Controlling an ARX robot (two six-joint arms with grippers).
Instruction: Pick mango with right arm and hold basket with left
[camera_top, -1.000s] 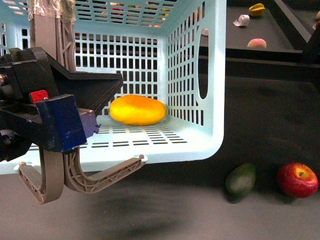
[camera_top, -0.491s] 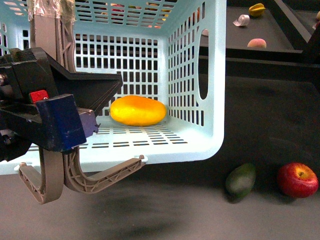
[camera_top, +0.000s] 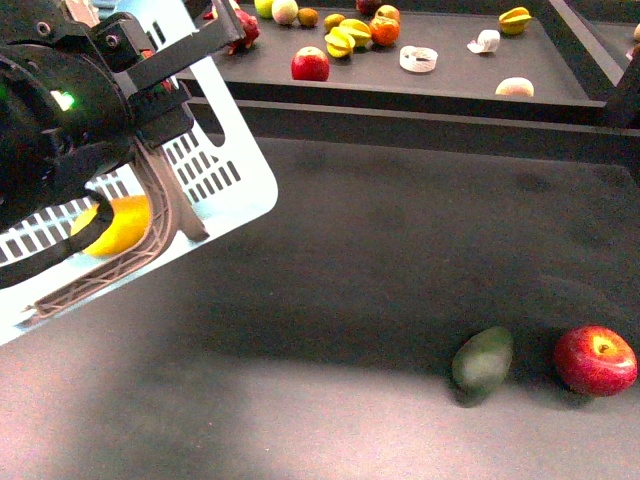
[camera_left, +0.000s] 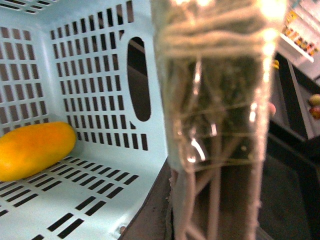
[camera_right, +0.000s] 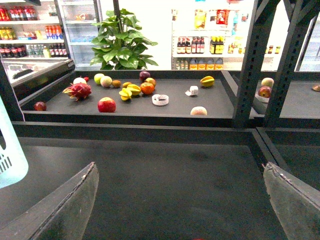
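With the mango (camera_top: 118, 226) already lying inside the turquoise basket (camera_top: 232, 178), the picking half of the task looks finished and the holding half is the step in hand. In the front view the basket hangs tilted at the left, raised off the dark table (camera_top: 360, 290), its grey-brown handle (camera_top: 165, 205) running up into the left claw (camera_top: 150, 95). The left wrist view shows that handle wrapped in tape and twine right against the camera, with the mango resting on the slotted floor beside a side wall. The left claw's fingers cannot be made out plainly, but it appears clamped on the handle, since the basket hangs from it.

The right claw (camera_right: 180, 200) shows only in its own wrist view: both fingers stand wide apart at the frame's lower corners with nothing between them, over bare table.

A dark green avocado (camera_top: 482, 361) and a red apple (camera_top: 596, 359) lie near each other on the table, well apart from the basket. More fruit sits on the rear shelf (camera_top: 440, 85).

Judging from the tilt, the next move calls for steadying the basket so the mango does not roll toward the low side, while the right arm stays clear.
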